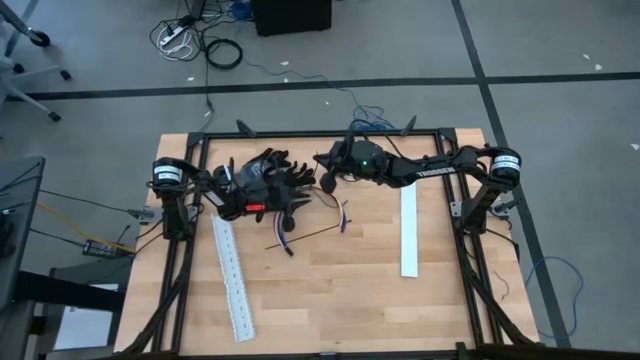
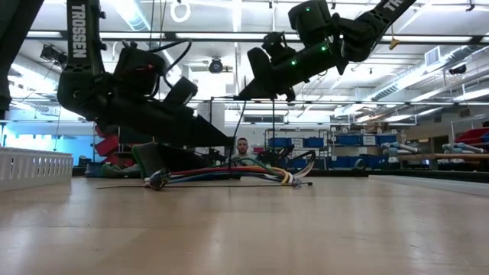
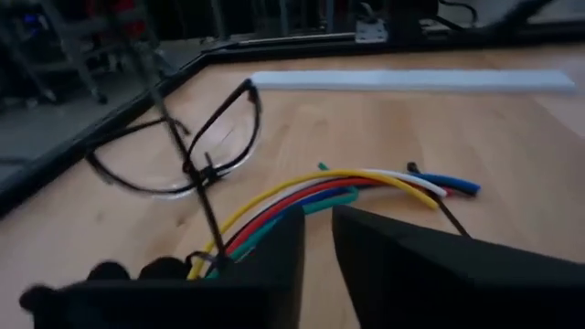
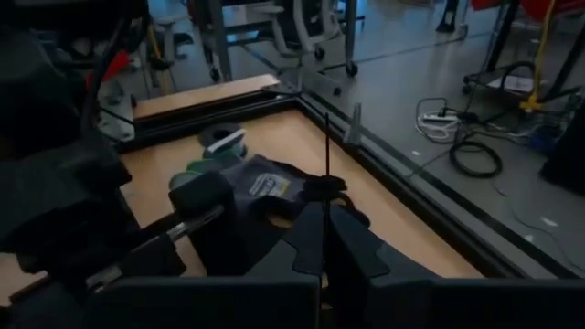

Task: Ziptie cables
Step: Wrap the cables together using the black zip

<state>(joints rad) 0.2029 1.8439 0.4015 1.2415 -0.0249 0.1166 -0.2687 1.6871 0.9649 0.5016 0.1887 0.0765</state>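
Looks like the tightening step is in hand. The cables (image 3: 366, 185) are laid on the table (image 1: 330, 290) near its far middle, just beyond the tips of the left gripper (image 3: 315, 239), whose fingers are slightly apart and hold no cable. A black zip tie (image 3: 196, 169) is seen looped around them in the left wrist view. Its thin tail is pinched in the right gripper (image 4: 326, 239), held up above the table, fingers together on it. Next, the tail probably needs pulling straight away from the bundle while the left side is held firmly, so the loop gets cinched snug.
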